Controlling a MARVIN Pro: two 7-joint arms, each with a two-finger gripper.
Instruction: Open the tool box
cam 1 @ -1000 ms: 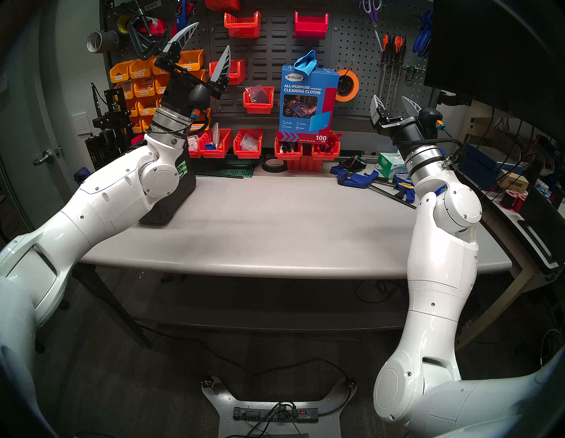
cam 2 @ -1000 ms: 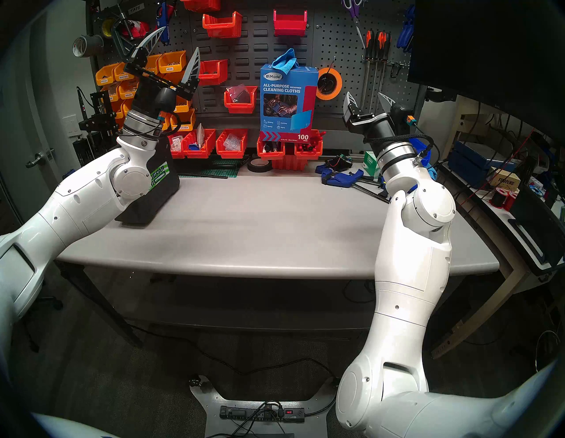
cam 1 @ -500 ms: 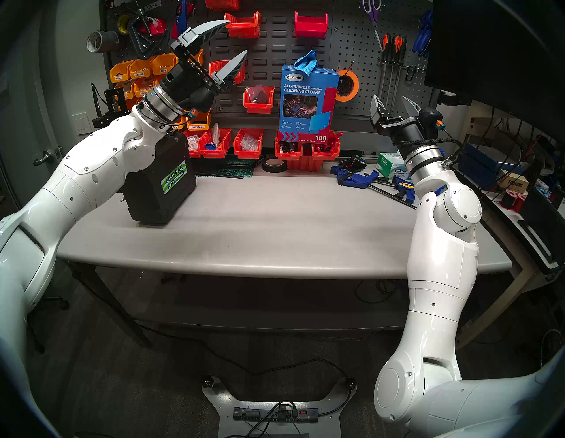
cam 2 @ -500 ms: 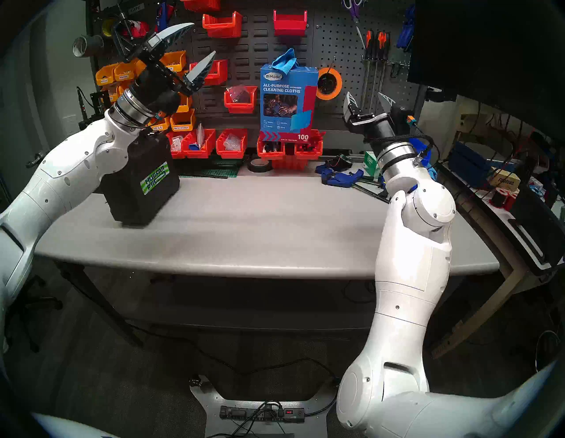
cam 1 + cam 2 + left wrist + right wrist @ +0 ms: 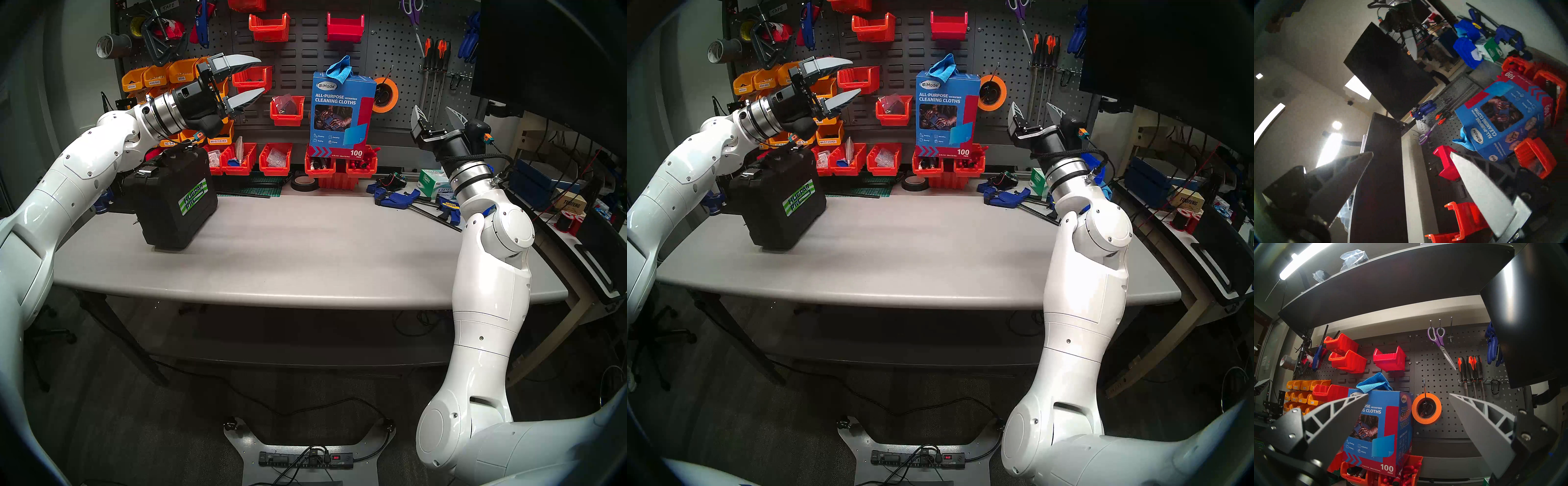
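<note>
Head view: "HUGPAR"-labelled tool box (image 5: 174,200)

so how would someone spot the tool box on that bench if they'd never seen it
Start at the grey workbench and go to its far left end, under the left tool. The tool box stands there on edge, shut: a black textured case, the only one with a green-and-white striped label.

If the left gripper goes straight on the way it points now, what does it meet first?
The left gripper, open and empty, points right and somewhat upward, above the blue cleaning-cloth box. The dark shelf or the monitor looks first in line, though a red wall bin sits close by; depth is unclear.
</note>
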